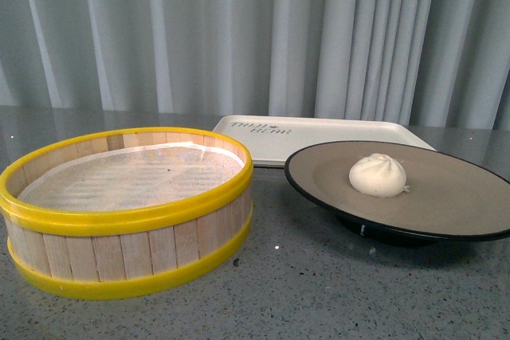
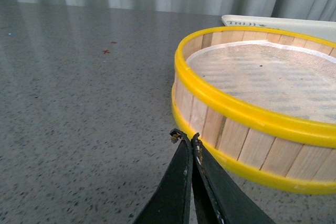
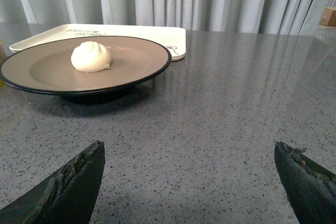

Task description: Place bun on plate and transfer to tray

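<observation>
The cream-white bun (image 1: 378,175) lies on the tan plate with a black rim (image 1: 319,189) at the right of the table. The cream tray (image 1: 263,129) lies flat behind the plate. In the right wrist view the bun (image 3: 91,56) sits on the plate (image 3: 147,74), with the tray (image 3: 157,34) behind it. My right gripper (image 3: 189,153) is open and empty, low over bare table some way from the plate. My left gripper (image 2: 185,136) is shut and empty, its tips beside the steamer basket's wall. Neither gripper shows in the front view.
A round wooden steamer basket with yellow rims (image 1: 127,209) stands at the left, lined with white paper; it also shows in the left wrist view (image 2: 252,114). The tabletop is grey speckled stone. Grey curtains hang behind.
</observation>
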Controlling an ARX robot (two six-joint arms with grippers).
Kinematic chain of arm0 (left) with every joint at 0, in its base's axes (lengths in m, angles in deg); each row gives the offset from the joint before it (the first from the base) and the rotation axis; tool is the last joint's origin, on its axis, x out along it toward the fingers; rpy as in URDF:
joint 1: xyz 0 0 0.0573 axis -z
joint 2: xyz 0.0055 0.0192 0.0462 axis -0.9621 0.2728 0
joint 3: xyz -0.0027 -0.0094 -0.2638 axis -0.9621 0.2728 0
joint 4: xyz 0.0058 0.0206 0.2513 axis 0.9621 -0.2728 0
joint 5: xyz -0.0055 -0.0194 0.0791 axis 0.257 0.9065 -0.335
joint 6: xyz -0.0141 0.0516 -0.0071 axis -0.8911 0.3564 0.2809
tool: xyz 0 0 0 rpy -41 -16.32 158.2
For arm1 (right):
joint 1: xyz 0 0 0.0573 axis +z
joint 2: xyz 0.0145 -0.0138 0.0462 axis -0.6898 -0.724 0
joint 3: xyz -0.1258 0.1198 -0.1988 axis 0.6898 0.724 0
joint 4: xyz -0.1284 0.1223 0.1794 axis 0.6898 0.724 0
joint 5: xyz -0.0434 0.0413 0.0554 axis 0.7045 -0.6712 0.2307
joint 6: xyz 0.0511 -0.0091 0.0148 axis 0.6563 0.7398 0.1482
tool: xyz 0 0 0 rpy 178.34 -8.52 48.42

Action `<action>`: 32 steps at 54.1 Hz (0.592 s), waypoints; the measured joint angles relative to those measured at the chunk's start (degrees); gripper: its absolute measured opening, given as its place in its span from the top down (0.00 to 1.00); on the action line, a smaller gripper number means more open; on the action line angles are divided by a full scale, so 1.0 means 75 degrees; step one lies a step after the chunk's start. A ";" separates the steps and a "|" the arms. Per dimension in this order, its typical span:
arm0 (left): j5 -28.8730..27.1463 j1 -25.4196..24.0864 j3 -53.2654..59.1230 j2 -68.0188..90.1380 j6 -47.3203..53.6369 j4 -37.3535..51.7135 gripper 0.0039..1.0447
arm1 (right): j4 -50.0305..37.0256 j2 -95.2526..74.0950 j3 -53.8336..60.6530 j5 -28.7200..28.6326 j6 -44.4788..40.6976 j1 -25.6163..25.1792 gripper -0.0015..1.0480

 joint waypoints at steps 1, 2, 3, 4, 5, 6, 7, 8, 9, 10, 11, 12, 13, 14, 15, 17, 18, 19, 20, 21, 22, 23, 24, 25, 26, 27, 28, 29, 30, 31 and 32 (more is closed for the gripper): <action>0.0006 -0.0032 0.0044 -0.0085 0.0000 -0.0035 0.96 | 0.0000 0.0000 0.0000 0.0000 0.0003 0.0000 0.08; 0.0003 -0.0047 0.0064 -0.0131 0.0003 -0.0055 0.96 | 0.0000 0.0000 0.0000 0.0000 0.0003 0.0000 0.08; -0.0009 -0.0079 0.0102 -0.0216 0.0000 -0.0102 0.96 | 0.0000 0.0000 0.0000 0.0003 0.0003 0.0000 0.08; -0.0009 -0.0096 0.0140 -0.0306 0.0000 -0.0152 0.96 | 0.0000 0.0000 0.0000 0.0003 0.0003 0.0000 0.08; -0.0009 -0.0102 0.0157 -0.0347 0.0000 -0.0178 0.96 | 0.0000 0.0000 0.0000 0.0003 0.0000 0.0000 0.08; 0.0000 -0.0114 0.0219 -0.0484 0.0000 -0.0254 0.96 | 0.0000 0.0000 0.0000 0.0003 0.0000 0.0000 0.08; 0.0000 -0.0114 0.0239 -0.0527 0.0000 -0.0280 0.96 | 0.0000 0.0000 0.0000 0.0000 0.0000 0.0000 0.08; 0.0006 -0.0114 0.0297 -0.0670 0.0000 -0.0367 0.96 | 0.0000 0.0000 0.0000 0.0000 0.0000 0.0000 0.08; 0.0006 -0.0114 0.0332 -0.0758 0.0000 -0.0420 0.96 | 0.0003 0.0000 0.0000 0.0000 0.0000 0.0000 0.08; 0.0009 -0.0114 0.0367 -0.0851 0.0000 -0.0484 0.96 | 0.0000 0.0000 0.0000 0.0000 0.0003 0.0000 0.08; 0.0012 -0.0114 0.0402 -0.0941 0.0000 -0.0542 0.96 | 0.0000 0.0000 0.0000 0.0000 0.0000 0.0000 0.08; 0.0015 -0.0114 0.0434 -0.1032 0.0000 -0.0589 0.96 | 0.0000 0.0000 0.0000 0.0000 0.0000 0.0000 0.08; 0.0015 -0.0114 0.0460 -0.1125 0.0000 -0.0664 0.96 | 0.0000 0.0000 0.0000 0.0000 0.0000 0.0000 0.08; 0.0015 -0.0114 0.0487 -0.1215 0.0000 -0.0729 0.96 | 0.0000 0.0000 0.0000 0.0003 0.0003 0.0000 0.08; 0.0015 -0.0114 0.0513 -0.1308 0.0000 -0.0793 0.96 | 0.0000 0.0000 0.0000 0.0000 0.0003 0.0000 0.08; 0.0015 -0.0114 0.0571 -0.1536 0.0000 -0.0953 0.96 | 0.0000 0.0000 0.0000 0.0003 0.0000 0.0000 0.08; 0.0015 -0.0114 0.0600 -0.1614 0.0000 -0.1005 0.96 | 0.0000 0.0000 0.0000 0.0000 0.0003 0.0000 0.08; 0.0015 -0.0114 0.0667 -0.1609 0.0000 -0.0938 0.96 | 0.0000 0.0000 0.0000 0.0000 0.0003 0.0000 0.08; 0.0015 -0.0114 0.0708 -0.1612 0.0000 -0.0871 0.96 | 0.0000 0.0000 0.0000 0.0000 0.0000 0.0000 0.08; 0.0012 -0.0114 0.0790 -0.1649 0.0000 -0.0769 0.96 | 0.0000 0.0000 0.0000 0.0000 0.0003 0.0000 0.08; 0.0012 -0.0114 0.0816 -0.1673 0.0000 -0.0758 0.96 | 0.0000 0.0000 0.0000 0.0000 0.0000 0.0000 0.08; 0.0017 -0.0114 0.0816 -0.1716 0.0003 -0.0790 0.96 | 0.0000 0.0000 0.0000 0.0000 0.0003 0.0000 0.08; 0.0015 -0.0114 0.0816 -0.1778 0.0000 -0.0810 0.96 | 0.0000 0.0000 0.0000 0.0000 0.0000 0.0000 0.08; 0.0003 -0.0114 0.0816 -0.1801 0.0000 -0.0828 0.96 | 0.0000 0.0000 0.0000 0.0000 0.0003 0.0000 0.08; 0.0015 -0.0114 0.0816 -0.1877 0.0000 -0.0912 0.96 | 0.0000 0.0000 0.0000 0.0000 0.0000 0.0000 0.08; 0.0017 -0.0114 0.0819 -0.1918 0.0003 -0.0959 0.96 | 0.0000 0.0000 0.0000 -0.0003 0.0003 0.0000 0.08; 0.0020 -0.0114 0.0819 -0.2005 0.0000 -0.1052 0.96 | 0.0000 0.0000 0.0000 0.0000 0.0003 0.0000 0.08; 0.0023 -0.0114 0.0819 -0.2107 0.0000 -0.1142 0.96 | 0.0003 0.0000 0.0000 0.0003 0.0003 0.0000 0.08; 0.0023 -0.0114 0.0819 -0.2209 0.0000 -0.1233 0.96 | 0.0000 0.0000 0.0000 0.0003 0.0003 0.0000 0.08; 0.0020 -0.0114 0.0819 -0.2264 0.0000 -0.1282 0.96 | 0.0003 0.0000 0.0000 0.0006 0.0003 0.0000 0.08; 0.0020 -0.0114 0.0819 -0.2369 0.0000 -0.1373 0.96 | 0.0003 0.0000 0.0000 0.0003 0.0003 0.0000 0.08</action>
